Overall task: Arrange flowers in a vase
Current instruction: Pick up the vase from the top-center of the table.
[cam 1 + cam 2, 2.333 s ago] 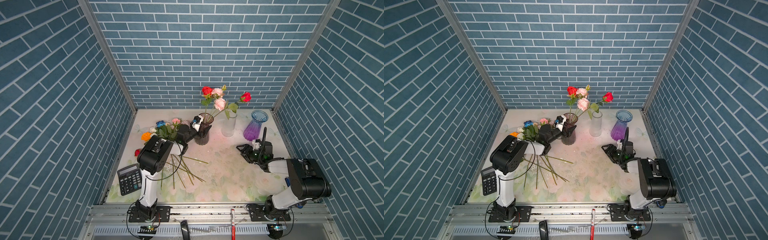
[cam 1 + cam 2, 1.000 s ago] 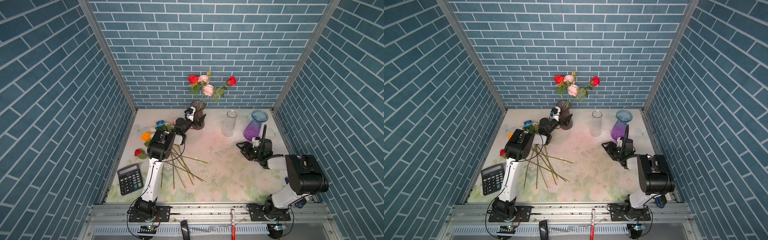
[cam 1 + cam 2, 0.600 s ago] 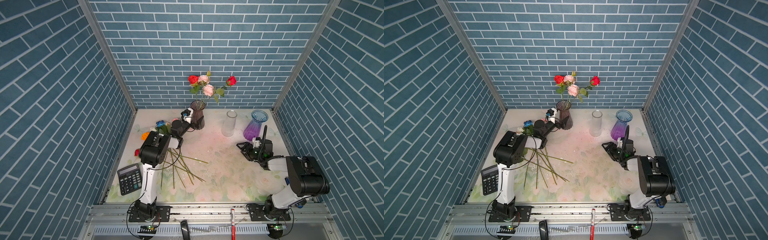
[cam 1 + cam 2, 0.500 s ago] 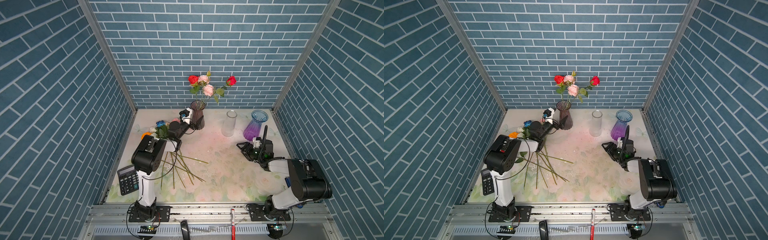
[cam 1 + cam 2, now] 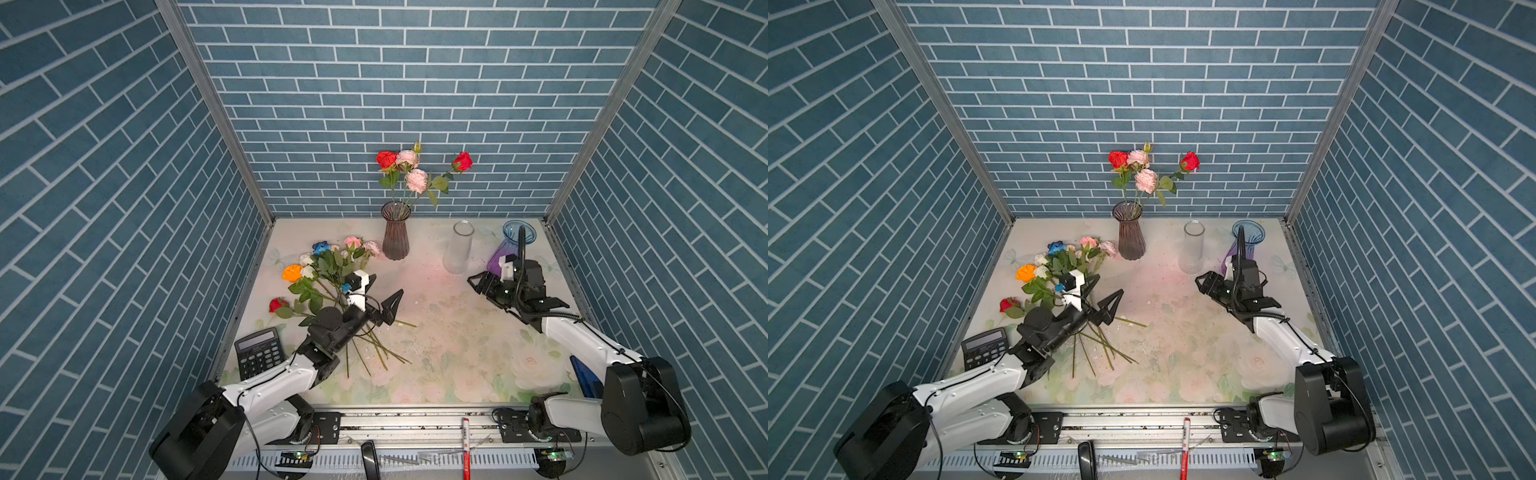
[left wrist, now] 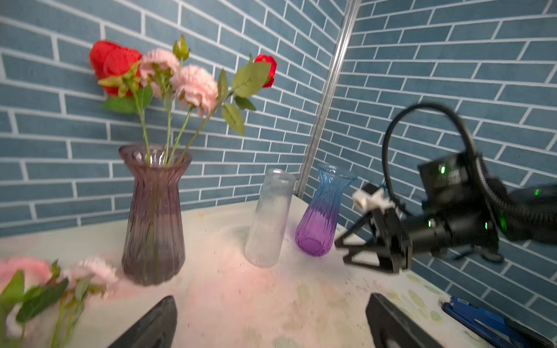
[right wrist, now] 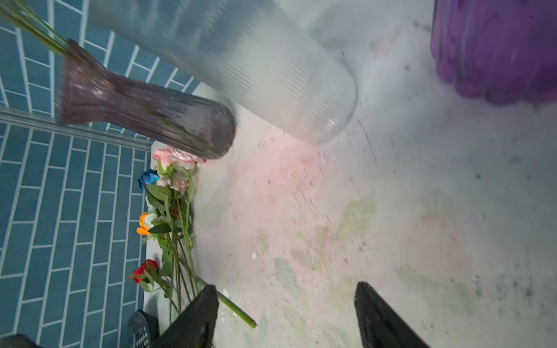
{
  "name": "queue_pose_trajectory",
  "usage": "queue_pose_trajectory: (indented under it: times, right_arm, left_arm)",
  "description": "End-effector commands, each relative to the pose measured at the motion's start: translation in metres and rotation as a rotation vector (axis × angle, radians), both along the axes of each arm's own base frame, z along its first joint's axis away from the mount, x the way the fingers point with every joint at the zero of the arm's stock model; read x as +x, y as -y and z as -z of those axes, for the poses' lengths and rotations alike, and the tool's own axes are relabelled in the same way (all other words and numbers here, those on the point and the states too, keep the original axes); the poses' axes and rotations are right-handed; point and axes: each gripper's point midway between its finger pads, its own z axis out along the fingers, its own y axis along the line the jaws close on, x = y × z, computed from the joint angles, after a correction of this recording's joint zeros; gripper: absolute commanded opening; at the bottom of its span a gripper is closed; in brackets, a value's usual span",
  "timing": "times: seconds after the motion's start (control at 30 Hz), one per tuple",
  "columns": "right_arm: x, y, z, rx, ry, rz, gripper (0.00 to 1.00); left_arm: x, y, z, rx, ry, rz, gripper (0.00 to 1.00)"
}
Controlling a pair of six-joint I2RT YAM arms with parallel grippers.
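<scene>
Flowers (image 5: 332, 262) loose on table (image 5: 436, 332), left hand (image 5: 387, 286) agape

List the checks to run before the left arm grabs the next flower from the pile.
1. Left gripper open and empty: ok.
2. Right gripper open, empty and away from the pile: ok.
3. Dark vase upright on the table, four blooms in it: ok.
4. Loose flowers lying within the left arm's reach: ok, the arm hangs over their stems.
5. One flower separable from the rest: cannot tell; the stems cross and the arm hides part of them.
6. Clear vase upright and apart from the dark vase: ok.
</scene>
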Motion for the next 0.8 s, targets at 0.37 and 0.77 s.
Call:
queue_pose_trajectory:
  times: [0.37, 0.77]
  right_arm:
    - [0.085, 0.0, -0.058, -0.208, -0.247, -0.011, 0.55]
    - [0.121, 0.004, -0.055, -0.312, -0.283, -0.022, 0.51]
  left_arm:
    - [0.005, -0.025, 0.027, 0.039, -0.094, -0.128, 0.99]
    - [0.008, -0.025, 0.031, 0.04, -0.102, -0.133, 0.82]
